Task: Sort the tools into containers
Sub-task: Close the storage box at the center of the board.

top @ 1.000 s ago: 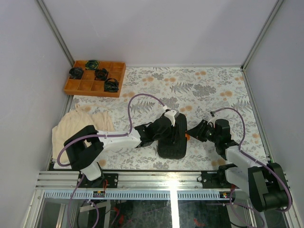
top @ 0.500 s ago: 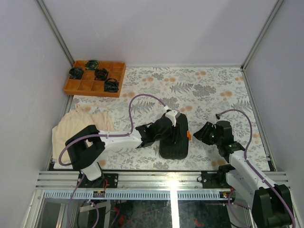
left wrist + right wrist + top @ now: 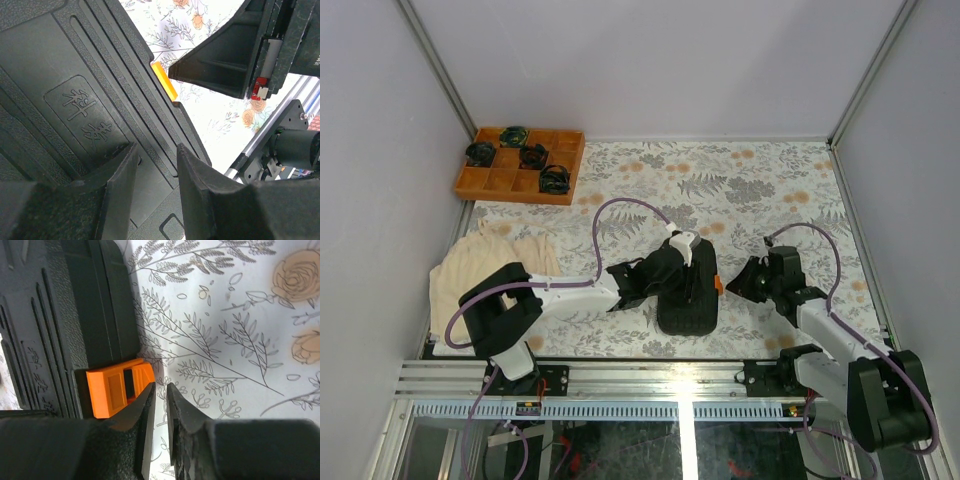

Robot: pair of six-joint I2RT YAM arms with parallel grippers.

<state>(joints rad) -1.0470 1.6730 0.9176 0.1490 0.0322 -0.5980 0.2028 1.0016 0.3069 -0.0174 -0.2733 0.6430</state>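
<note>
The black tool case lies closed on the floral table top, and no tools show in any view. My left gripper rests on its lid, fingers a little apart with a raised part of the lid between them. The orange latch sticks out of the case's right edge. My right gripper is at table level just right of the latch, its fingers almost together and empty, the left fingertip at the latch's corner. The right gripper also shows in the left wrist view.
An orange gridded tray with several black-green coiled items stands at the far left corner. A beige cloth lies at the left edge. The metal frame rail runs along the near edge. Walls close in on both sides.
My right gripper drew back to the right, then came in again to the latch. The case shifted slightly right under my left gripper.
</note>
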